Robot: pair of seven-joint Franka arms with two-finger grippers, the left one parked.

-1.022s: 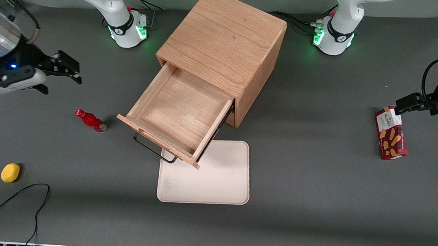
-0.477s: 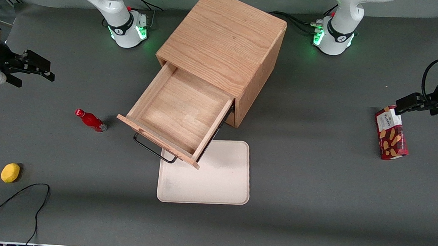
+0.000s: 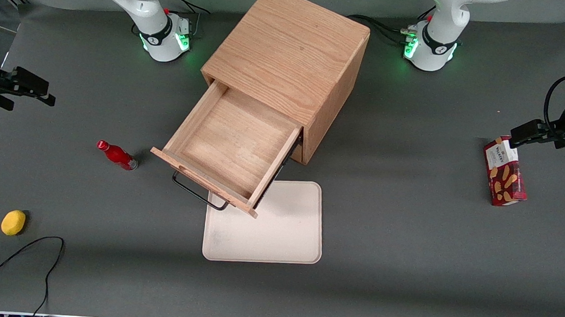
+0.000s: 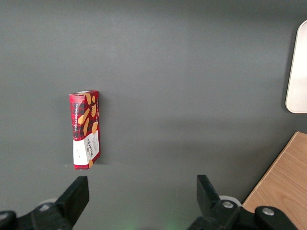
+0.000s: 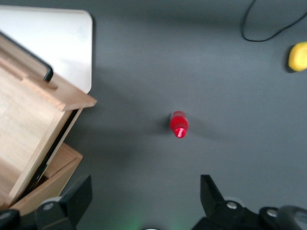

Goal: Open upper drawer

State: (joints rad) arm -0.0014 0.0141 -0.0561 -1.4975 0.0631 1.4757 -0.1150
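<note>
Retreated gripper [image 3: 46, 96], jaws apart; upper drawer [image 3: 229, 145] open.

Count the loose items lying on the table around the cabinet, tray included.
4: red bottle and yellow fruit toward the working arm's end, near its open gripper; cream tray in front of the open upper drawer; biscuit box toward the parked arm's end.

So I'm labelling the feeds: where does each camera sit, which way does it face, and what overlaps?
Front view: high above the table, facing the arm bases, looking down on the open upper drawer; the right arm's pincer hangs open toward the working arm's end.
Right wrist view: on the working arm, looking down past its fingers at the red bottle.
Left wrist view: looks down on the biscuit box.
Front and right wrist views share the bottle, drawer, tray and lemon.
</note>
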